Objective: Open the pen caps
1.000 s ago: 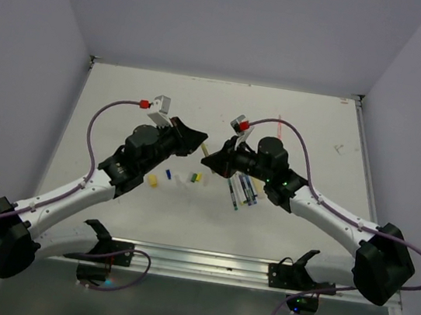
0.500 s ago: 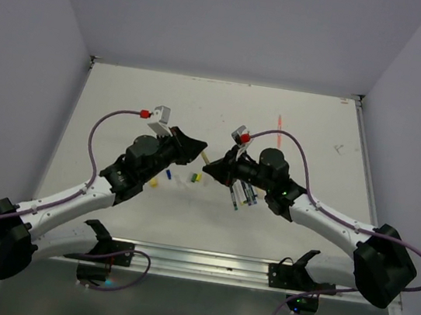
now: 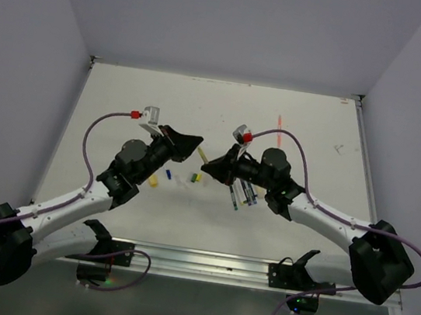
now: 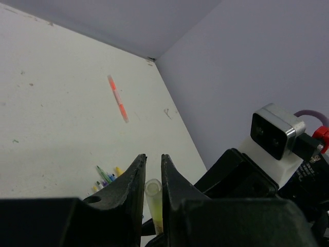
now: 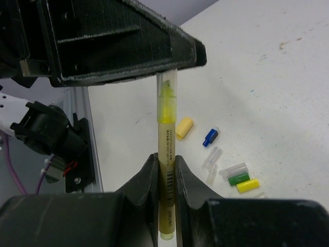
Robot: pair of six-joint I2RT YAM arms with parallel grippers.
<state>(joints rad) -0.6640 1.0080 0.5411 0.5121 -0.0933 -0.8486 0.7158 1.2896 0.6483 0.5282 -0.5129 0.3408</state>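
Note:
My right gripper (image 5: 165,156) is shut on the body of a yellow highlighter pen (image 5: 166,139). The pen's clear cap (image 5: 167,85) still covers the tip and runs up into the jaws of my left gripper (image 4: 152,156). The left gripper is shut on that cap (image 4: 153,193). In the top view the two grippers, left (image 3: 193,144) and right (image 3: 211,167), meet above the table with the pen (image 3: 202,155) between them. Loose caps lie on the table: yellow (image 5: 184,128), blue (image 5: 210,136), clear (image 5: 212,157), green (image 5: 238,179) and another yellow (image 5: 247,185).
A bunch of pens (image 3: 242,191) lies under the right arm and also shows in the left wrist view (image 4: 105,177). An orange-red pen (image 3: 280,122) lies alone at the far right of the white table (image 3: 123,106). Grey walls bound three sides.
Both wrists have shifted a little. The pen has swung from steeper to flatter, and both grippers have kept hold of it.

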